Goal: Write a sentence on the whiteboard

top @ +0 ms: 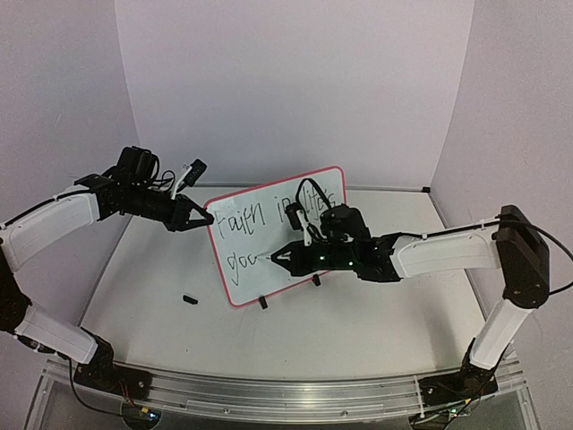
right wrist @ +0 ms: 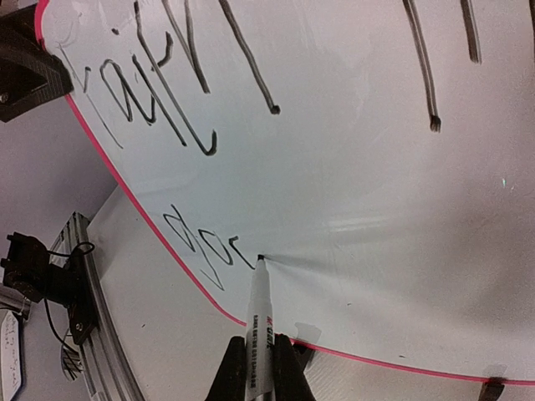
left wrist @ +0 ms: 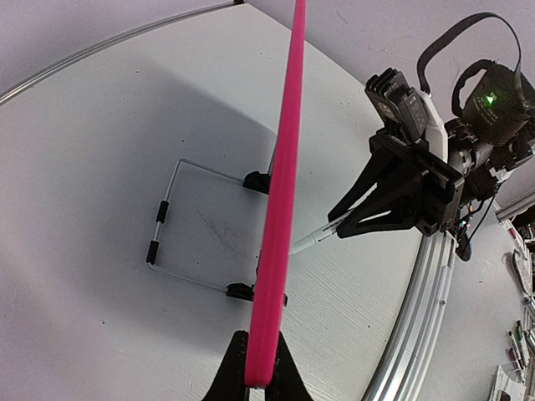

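The whiteboard (top: 269,260), white with a pink-red frame, stands tilted on two black clip feet at the table's middle. It bears black handwriting in two lines. My left gripper (top: 204,218) is shut on its upper left edge; in the left wrist view the pink frame (left wrist: 280,192) runs edge-on from between my jaws. My right gripper (top: 285,258) is shut on a white marker (right wrist: 261,326). The marker tip touches the board's face (right wrist: 351,167) just right of the lower line's last stroke. The marker also shows in the left wrist view (left wrist: 313,239).
A small black marker cap (top: 189,298) lies on the table left of the board. A wire stand (left wrist: 180,221) props the board from behind. An aluminium rail (top: 269,390) runs along the near edge. Walls close in the back and sides.
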Controlling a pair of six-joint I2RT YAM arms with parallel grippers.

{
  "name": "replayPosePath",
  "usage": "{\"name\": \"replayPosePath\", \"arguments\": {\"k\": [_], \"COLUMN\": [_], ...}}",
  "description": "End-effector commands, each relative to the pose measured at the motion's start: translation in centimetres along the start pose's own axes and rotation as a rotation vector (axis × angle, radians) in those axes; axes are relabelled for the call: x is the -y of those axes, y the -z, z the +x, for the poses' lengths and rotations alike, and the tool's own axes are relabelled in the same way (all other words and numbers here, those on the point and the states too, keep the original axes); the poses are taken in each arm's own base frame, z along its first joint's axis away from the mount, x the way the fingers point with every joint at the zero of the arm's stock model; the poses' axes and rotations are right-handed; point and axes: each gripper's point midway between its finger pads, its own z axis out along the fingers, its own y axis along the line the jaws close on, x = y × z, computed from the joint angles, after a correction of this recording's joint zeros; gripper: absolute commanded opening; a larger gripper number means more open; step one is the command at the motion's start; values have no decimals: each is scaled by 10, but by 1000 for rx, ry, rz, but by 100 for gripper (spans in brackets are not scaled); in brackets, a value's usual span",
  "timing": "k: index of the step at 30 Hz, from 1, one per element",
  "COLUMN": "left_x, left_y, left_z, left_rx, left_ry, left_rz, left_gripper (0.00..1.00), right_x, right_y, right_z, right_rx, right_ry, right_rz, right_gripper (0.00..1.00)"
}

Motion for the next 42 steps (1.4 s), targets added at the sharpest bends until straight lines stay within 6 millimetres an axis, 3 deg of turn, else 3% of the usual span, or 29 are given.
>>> {"name": "replayPosePath", "arguments": {"k": [1,10,19,27,42], "left_x": [-11,-12,-11,-12,-14], "left_y": [-7,-8,-8,-9,-11], "left_z": [14,14,14,15,17], "left_rx": [-41,-43,-42,-46,-52], "left_ry": [11,12,12,17,21], "left_rz": [-41,-43,-40,-36,-38], "left_gripper": [0,0,0,0,0], "right_x": [-17,-28,-37,-20,0], "right_y": [8,0,38,45,28], "right_z": [-37,-39,-45,-38,-29], "right_rx": [86,73,129,127,104], "right_ry": [33,39,51,22,9], "right_rz": [-28,-88,-109,-103,-86], "right_gripper": [0,0,0,0,0]}}
